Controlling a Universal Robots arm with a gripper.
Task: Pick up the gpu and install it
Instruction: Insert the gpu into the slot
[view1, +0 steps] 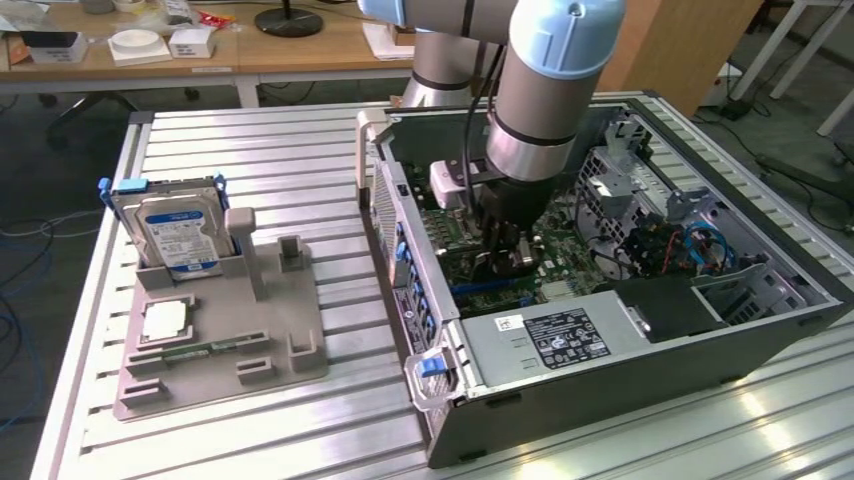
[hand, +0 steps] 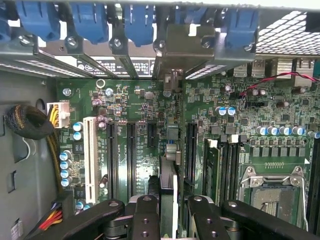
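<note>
My gripper (view1: 502, 258) reaches down inside the open computer case (view1: 747, 330), over the green motherboard (hand: 135, 105). In the wrist view the gpu (hand: 168, 167) is seen edge-on as a thin dark card standing upright between the black fingers (hand: 145, 215). The gripper (hand: 172, 202) is shut on it. The card runs along the row of black expansion slots (hand: 131, 150). Its far end with the metal bracket (hand: 172, 80) reaches the rear slot openings with blue latches (hand: 137, 22). Whether the card's edge sits in a slot is hidden.
A grey fixture tray (view1: 220, 335) stands on the slatted table at the exterior view's left. It carries a hard drive (view1: 174, 232), a square chip (view1: 163, 320) and a green memory stick (view1: 200, 350). Inside the case are the power supply (view1: 561, 335), cables (hand: 27, 122) and the processor socket (hand: 272, 192).
</note>
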